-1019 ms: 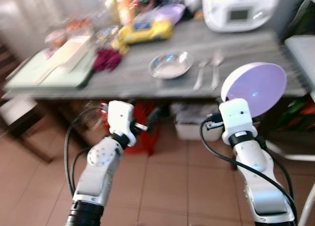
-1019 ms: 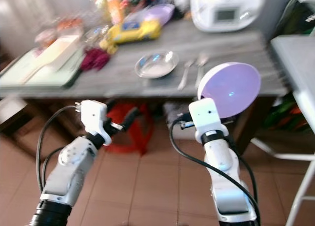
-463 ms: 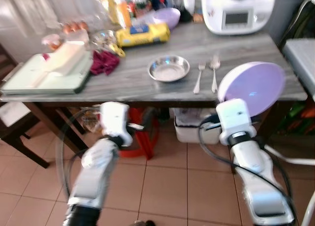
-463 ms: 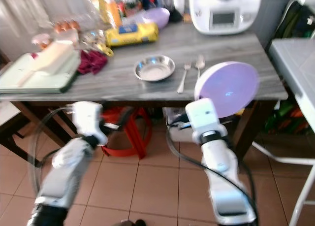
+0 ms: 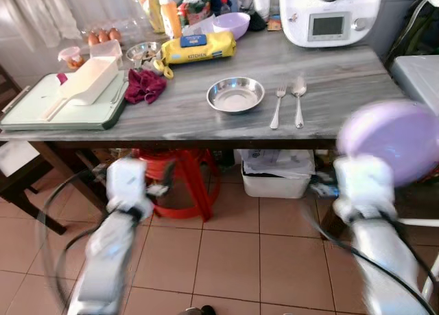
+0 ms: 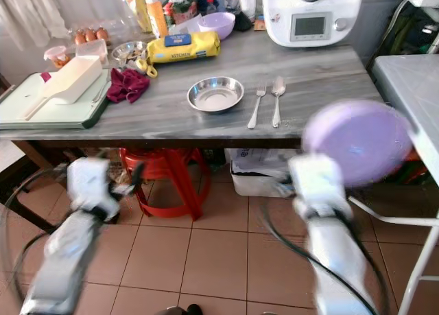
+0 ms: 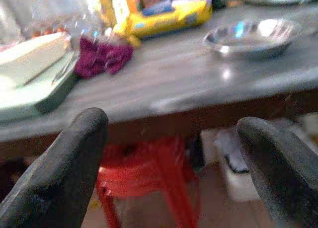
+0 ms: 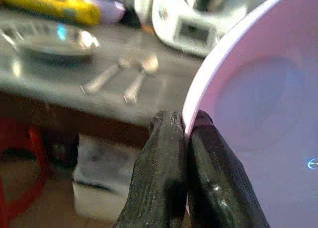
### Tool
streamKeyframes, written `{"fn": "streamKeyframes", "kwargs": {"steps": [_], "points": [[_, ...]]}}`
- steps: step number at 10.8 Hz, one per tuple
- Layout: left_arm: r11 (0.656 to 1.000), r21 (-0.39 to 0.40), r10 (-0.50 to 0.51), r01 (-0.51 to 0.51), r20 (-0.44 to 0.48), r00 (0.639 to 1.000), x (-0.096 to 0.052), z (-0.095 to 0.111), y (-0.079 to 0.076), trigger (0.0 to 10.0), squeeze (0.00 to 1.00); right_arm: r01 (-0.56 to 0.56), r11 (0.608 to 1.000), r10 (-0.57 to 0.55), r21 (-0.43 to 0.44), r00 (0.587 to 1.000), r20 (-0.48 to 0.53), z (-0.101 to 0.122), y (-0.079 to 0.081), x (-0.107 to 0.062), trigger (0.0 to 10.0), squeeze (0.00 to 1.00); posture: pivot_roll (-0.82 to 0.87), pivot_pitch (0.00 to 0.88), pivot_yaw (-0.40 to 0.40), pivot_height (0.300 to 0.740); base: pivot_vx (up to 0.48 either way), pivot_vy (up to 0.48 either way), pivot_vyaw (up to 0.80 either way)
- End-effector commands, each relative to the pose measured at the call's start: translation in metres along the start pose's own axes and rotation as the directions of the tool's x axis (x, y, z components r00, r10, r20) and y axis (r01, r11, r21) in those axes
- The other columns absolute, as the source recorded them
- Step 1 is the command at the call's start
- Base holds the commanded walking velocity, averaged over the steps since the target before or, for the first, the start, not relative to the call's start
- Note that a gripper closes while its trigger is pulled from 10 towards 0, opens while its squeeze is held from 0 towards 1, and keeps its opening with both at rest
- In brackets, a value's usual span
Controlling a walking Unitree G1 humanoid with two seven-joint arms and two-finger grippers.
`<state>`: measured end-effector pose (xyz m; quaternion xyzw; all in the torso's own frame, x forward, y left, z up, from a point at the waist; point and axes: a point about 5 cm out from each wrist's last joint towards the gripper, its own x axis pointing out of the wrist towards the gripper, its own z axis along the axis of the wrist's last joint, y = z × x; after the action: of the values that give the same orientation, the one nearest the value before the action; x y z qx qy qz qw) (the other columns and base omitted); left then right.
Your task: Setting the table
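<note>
My right gripper (image 8: 186, 133) is shut on the rim of a round lilac bowl (image 5: 398, 150), held tilted in the air in front of the grey table's (image 5: 343, 68) right end, higher than its top. On the table lie a steel bowl (image 5: 235, 95), a fork (image 5: 277, 107) and a spoon (image 5: 299, 99) side by side. My left gripper (image 7: 171, 133) stands open with nothing between its fingers, low in front of the table edge at the left. Both arms are blurred.
A green board with a white scoop (image 5: 62, 99), a maroon cloth (image 5: 143, 85), a yellow package (image 5: 199, 49), a lilac bowl (image 5: 231, 23) and a white kitchen machine (image 5: 329, 13) crowd the table's back. Under it stand a red stool (image 5: 182, 181) and a white bin (image 5: 278, 174). A grey surface (image 5: 418, 71) stands right.
The right arm has swung the bowl to the right. The left arm has moved left and lower. The view has shifted, showing the table sharper.
</note>
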<state>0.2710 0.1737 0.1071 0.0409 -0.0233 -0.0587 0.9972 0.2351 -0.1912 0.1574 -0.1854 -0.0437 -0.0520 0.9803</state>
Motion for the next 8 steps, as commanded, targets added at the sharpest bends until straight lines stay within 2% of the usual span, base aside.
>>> {"fn": "streamKeyframes", "kwargs": {"steps": [1,4,5,6,7,8], "points": [[1.0,0.027,0.016,-0.016,0.013,1.0,-0.002,0.002,0.007,10.0,0.0,0.004,1.0,-0.004,0.011,0.999,0.032,0.007,-0.001,-0.005,10.0,0.0,-0.14,0.109,0.138,0.74,0.0,0.0,0.0],[1.0,0.013,0.019,-0.019,0.022,1.0,0.005,0.007,0.006,10.0,0.0,-0.024,0.998,0.018,0.062,0.996,0.089,0.018,0.004,-0.006,10.0,0.0,-0.14,0.104,0.139,0.74,0.0,0.0,0.0],[1.0,0.006,0.009,-0.009,0.026,1.0,0.006,0.007,0.003,10.0,0.0,-0.032,0.986,0.019,0.164,0.996,0.083,0.02,0.006,-0.005,10.0,0.0,-0.14,0.101,0.138,0.74,0.0,0.0,0.0],[1.0,-0.01,0.003,-0.002,0.031,1.0,0.006,0.009,0.001,10.0,0.0,-0.033,0.95,0.015,0.311,0.998,0.059,0.02,0.008,-0.005,10.0,0.0,-0.14,0.1,0.138,0.74,0.0,0.0,0.0],[1.0,-0.015,0.001,-0.001,0.033,0.999,0.007,0.01,0.0,10.0,0.0,-0.027,0.92,0.013,0.391,0.999,0.038,0.018,0.01,-0.005,10.0,0.0,-0.14,0.1,0.139,0.74,0.0,0.0,0.0],[1.0,-0.019,0.003,-0.003,0.034,0.999,0.008,0.011,-0.001,10.0,0.0,-0.03,0.925,0.018,0.38,0.999,0.035,0.017,0.01,-0.005,10.0,0.0,-0.14,0.099,0.141,0.74,0.0,0.0,0.0]]}}
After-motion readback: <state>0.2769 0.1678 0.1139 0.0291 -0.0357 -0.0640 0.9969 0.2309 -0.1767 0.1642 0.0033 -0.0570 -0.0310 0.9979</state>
